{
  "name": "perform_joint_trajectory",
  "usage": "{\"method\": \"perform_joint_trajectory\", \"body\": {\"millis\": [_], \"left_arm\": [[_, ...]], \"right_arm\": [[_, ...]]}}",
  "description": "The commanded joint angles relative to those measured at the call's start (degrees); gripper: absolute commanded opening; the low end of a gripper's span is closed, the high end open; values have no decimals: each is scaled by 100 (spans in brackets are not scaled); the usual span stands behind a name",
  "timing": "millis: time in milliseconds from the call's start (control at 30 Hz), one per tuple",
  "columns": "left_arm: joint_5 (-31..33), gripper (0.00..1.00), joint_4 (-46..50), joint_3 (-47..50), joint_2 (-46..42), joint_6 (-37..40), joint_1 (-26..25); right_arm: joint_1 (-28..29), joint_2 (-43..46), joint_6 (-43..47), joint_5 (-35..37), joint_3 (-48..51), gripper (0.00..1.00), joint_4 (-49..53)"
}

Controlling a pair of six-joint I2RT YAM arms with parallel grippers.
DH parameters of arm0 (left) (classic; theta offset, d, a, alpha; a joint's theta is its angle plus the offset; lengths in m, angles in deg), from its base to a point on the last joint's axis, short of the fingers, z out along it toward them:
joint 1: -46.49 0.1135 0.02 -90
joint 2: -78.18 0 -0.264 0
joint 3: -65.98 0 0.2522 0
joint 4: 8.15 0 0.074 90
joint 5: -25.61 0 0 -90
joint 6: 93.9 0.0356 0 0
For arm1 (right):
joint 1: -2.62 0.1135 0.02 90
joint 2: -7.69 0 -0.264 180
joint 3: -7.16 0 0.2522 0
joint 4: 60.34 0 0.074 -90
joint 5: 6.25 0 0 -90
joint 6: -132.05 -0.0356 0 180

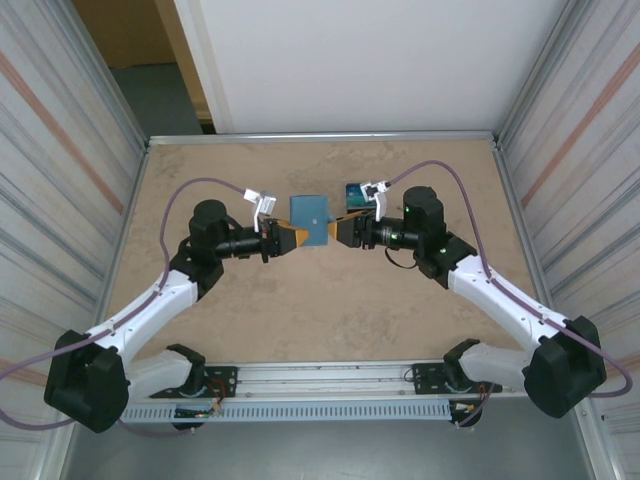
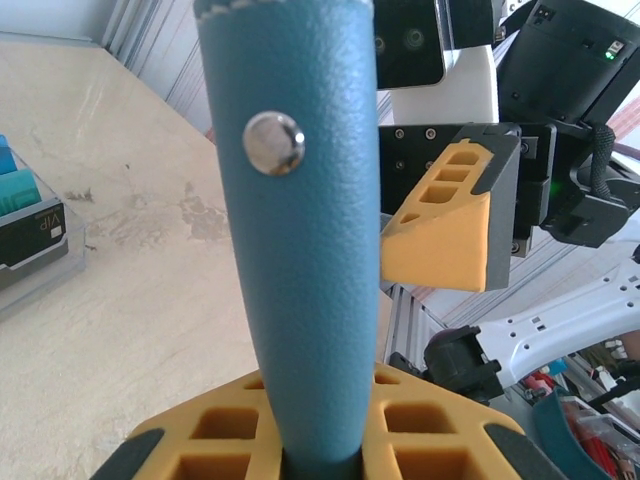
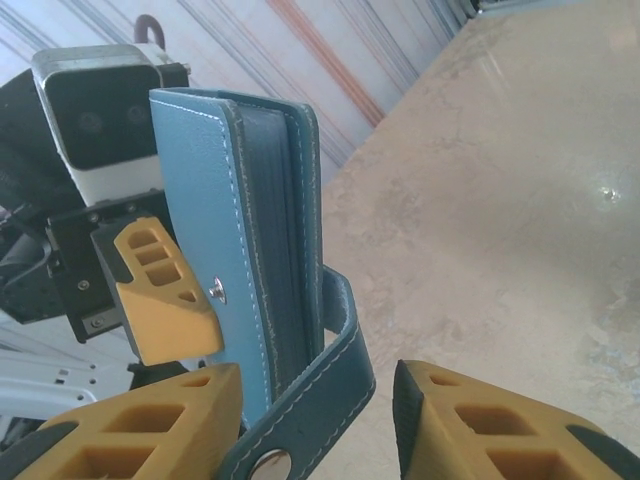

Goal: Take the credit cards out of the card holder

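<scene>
Card holder: progress check.

Left gripper: closed on one edge of the card holder. The teal cover rises straight out from between its fingers, with the snap stud on the outer face. As far as the wrist views show, the card holder is held clear of the table.

Right gripper: on the opposite side of the card holder, jaws apart, with the closure strap hanging between them. The strap lies against one finger and a gap shows to the other, so there is no pinch on it yet.

Strap snap: off the stud, so the fastening is undone.

Covers: lying together, with dark grey-blue layers between them. I cannot tell pocket edges from card edges there.

Small dark-based stand with a blue-teal top: on the table near the card holder, past its far edge on the right gripper's side. Whether the top is cards, I cannot tell.

Judgement:
- Done: card holder lifted and steadied, strap unsnapped.
- Left: take hold of the strap or free cover, fold the card holder open, draw out each of the credit cards and set them down.
- The credit cards are judged to be inside, so the task is at an early stage and the extraction itself has not begun.
</scene>
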Motion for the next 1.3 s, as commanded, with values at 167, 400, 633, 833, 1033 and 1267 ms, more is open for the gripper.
{"method": "perform_joint_trajectory", "body": {"millis": [167, 400, 633, 833, 1033, 1267], "left_arm": [[-401, 0, -570, -24, -242, -218, 46], [-533, 0, -625, -33, -204, -267, 47], [-834, 0, -792, -96, -27, -297, -34], [-907, 0, -733, -165, -91, -123, -178], [-875, 0, -509, -187, -167, 5, -197], [-947, 0, -525, -298, 38, -30, -277]], "right_arm": [[-78, 48, -134, -147, 75, 38, -315], [-46, 34, -244, -533, 83, 44, -583], [201, -35, -97, -697, -45, 45, -548], [369, -29, 80, -698, -118, 41, -469], [369, 68, -6, -1032, -2, 45, -795], [568, 74, 27, -1351, -46, 37, -1001]]}}
